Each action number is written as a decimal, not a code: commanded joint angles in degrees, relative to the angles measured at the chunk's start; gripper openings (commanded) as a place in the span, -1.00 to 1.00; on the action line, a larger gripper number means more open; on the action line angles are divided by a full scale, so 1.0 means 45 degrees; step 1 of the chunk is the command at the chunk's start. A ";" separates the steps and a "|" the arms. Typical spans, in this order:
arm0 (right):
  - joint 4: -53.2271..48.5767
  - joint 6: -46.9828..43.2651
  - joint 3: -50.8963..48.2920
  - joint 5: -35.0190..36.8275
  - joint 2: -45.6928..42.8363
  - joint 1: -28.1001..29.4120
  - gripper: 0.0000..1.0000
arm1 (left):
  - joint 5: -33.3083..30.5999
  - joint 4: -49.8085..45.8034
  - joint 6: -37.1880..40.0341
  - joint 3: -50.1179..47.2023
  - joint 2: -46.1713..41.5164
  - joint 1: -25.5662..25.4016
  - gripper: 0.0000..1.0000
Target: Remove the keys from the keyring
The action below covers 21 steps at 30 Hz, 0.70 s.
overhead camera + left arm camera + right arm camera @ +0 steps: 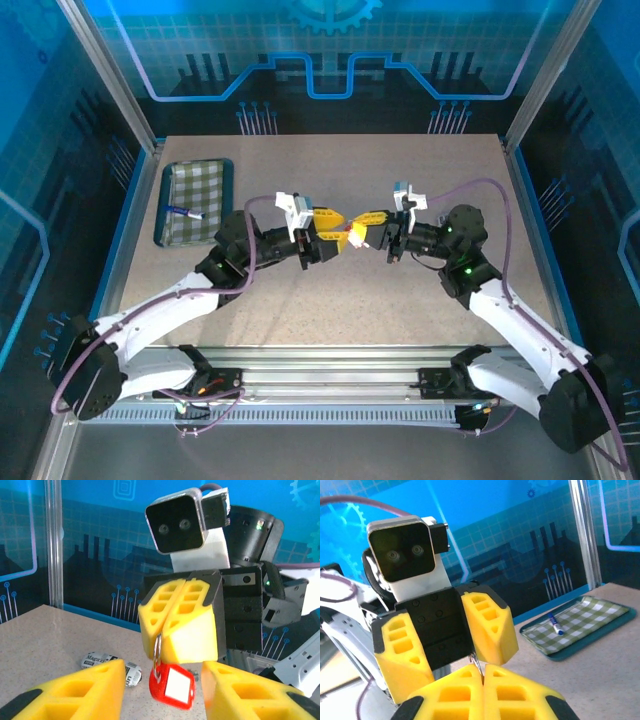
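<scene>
Currently the right end effector is pressing its two yellow fingers flat together and is pinching the thin metal loop of the keyring right at their tips. Just below that pinch, a red tag with a white label is hanging from the loop and dangling clear of the worktop. Facing it tip to tip, the left end effector is holding its own yellow fingers apart, one on each side of the hanging tag. As far as the left wrist view is showing, they are touching neither the tag nor the loop. Lower down, beneath the right end effector and a little behind the tag, a small oblong piece with a newsprint pattern is lying flat on the worktop; what it is cannot be told at this size. Both arms are reaching inward from the near edge, so the two end effectors are meeting above the middle of the worktop. Farther out, well apart from the left end effector on its outer side, a green checked tray is sitting on the worktop. A blue-and-white pen is lying in the tray.
</scene>
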 commanded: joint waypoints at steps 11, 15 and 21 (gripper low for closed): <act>-0.7393 -0.6168 0.2702 -0.0556 -0.0652 -0.0494 -0.86 | 0.4045 -0.4278 -0.0842 0.2331 -0.0228 0.1941 0.07; -0.7761 -0.6343 0.3010 -0.0759 -0.0465 -0.0477 -0.85 | 0.5051 -0.5152 -0.0685 0.3097 0.0160 0.1940 0.04; -0.7580 -0.6154 0.3168 -0.1126 -0.0499 -0.0402 -0.84 | 0.6055 -0.6183 -0.0686 0.4179 0.1026 0.1940 -0.03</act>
